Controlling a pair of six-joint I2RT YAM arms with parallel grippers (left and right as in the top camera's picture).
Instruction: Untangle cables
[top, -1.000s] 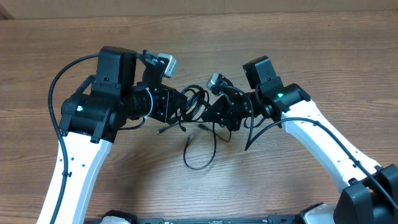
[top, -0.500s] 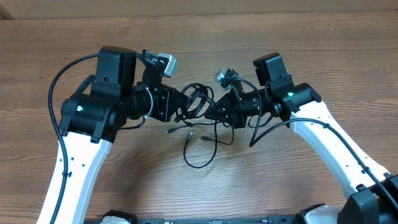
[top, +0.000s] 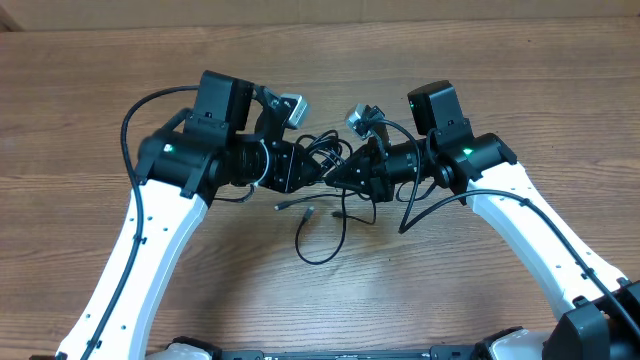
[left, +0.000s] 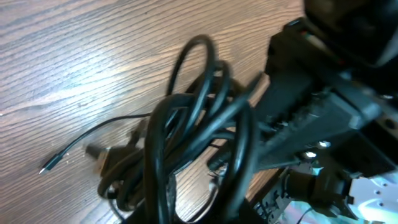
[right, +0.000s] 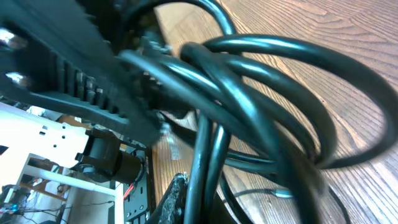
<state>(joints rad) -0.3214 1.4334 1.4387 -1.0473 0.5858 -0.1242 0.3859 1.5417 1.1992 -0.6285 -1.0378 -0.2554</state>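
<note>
The cables (top: 322, 158) are thin black cords knotted in a bundle held above the wood table between my two grippers. One loop (top: 322, 250) hangs down onto the table, and three plug ends (top: 285, 206) lie below the bundle. My left gripper (top: 308, 170) is opening on the bundle's left side. My right gripper (top: 345, 176) is shut on its right side, almost touching the left one. In the left wrist view the cable loops (left: 199, 124) fill the foreground, with a thin silver-tipped end (left: 50, 167) on the table. In the right wrist view the cables (right: 261, 93) run past one finger (right: 180, 199).
The thicker black robot cable (top: 140, 110) arcs off the left arm, and another (top: 430, 205) hangs under the right arm. The right gripper body (left: 323, 106) shows close in the left wrist view. The left gripper body (right: 62, 74) shows in the right wrist view.
My left arm has swung right, bringing its gripper close to the right gripper. The right gripper earlier shifted slightly right and up. The bundle is bunched tighter and the plug ends have shifted.
</note>
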